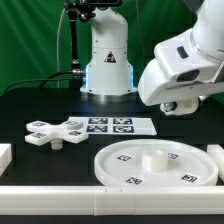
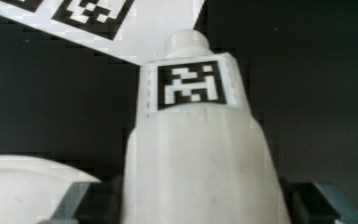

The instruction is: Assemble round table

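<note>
On the table, disc: the large round rimmed white plastic disc (image 1: 155, 170) lies flat on the black table (image 1: 40, 105) near the front edge, toward the exterior view's right, with a raised round hub (image 1: 152, 154) at its middle.
Cross piece: the white plastic cross-shaped piece (image 1: 55, 133) lies flat toward the exterior view's left, well apart from the disc.
Marker board: the thin flat white marker board (image 1: 112, 125) lies just beside the cross piece, in front of the white robot base (image 1: 108, 70).
Cylinder: the short thick white plastic cylinder (image 2: 194, 140), tapered at its end and bearing one black-and-white square tag (image 2: 194, 85), fills the wrist view with the dark tabletop behind it. It can partly be made out in the exterior view.
Claw: the two-finger gripper (image 2: 202, 205) is narrowed onto the cylinder, with dark fingers (image 2: 87, 205) on either side of it.
Arm: the big white robot arm (image 1: 185, 65) hangs over the table at the exterior view's right, above the far side of the disc.
</note>
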### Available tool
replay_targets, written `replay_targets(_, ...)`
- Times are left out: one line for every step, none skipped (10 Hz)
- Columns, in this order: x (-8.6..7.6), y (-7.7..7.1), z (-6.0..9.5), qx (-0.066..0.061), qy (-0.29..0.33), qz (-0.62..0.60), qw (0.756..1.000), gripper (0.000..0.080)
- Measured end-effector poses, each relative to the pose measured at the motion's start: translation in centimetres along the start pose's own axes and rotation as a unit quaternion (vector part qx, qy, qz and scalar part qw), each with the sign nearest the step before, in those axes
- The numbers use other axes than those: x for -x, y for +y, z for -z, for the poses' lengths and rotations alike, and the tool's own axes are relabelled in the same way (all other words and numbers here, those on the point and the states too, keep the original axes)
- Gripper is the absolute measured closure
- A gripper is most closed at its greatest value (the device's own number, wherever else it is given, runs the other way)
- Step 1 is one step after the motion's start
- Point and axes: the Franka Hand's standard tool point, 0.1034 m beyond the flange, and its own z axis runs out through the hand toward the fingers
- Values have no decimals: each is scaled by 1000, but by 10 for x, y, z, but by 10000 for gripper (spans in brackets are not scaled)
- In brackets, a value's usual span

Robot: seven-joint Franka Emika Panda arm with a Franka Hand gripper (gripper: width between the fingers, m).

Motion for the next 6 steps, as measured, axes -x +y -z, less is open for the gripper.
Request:
replay_targets(-6, 1, 3, 2, 21, 0, 1000, 392)
replay_targets(-12, 4, 10, 7, 70, -1, 998, 392)
replay_targets(-7, 8, 19, 9, 100, -4, 995, 392)
replay_targets(-4, 10, 28, 13, 128, -4, 992, 392)
replay_targets(2, 13, 39, 15, 148, -7, 989, 392)
replay_targets(6, 20, 52, 18, 178, -11, 984, 392)
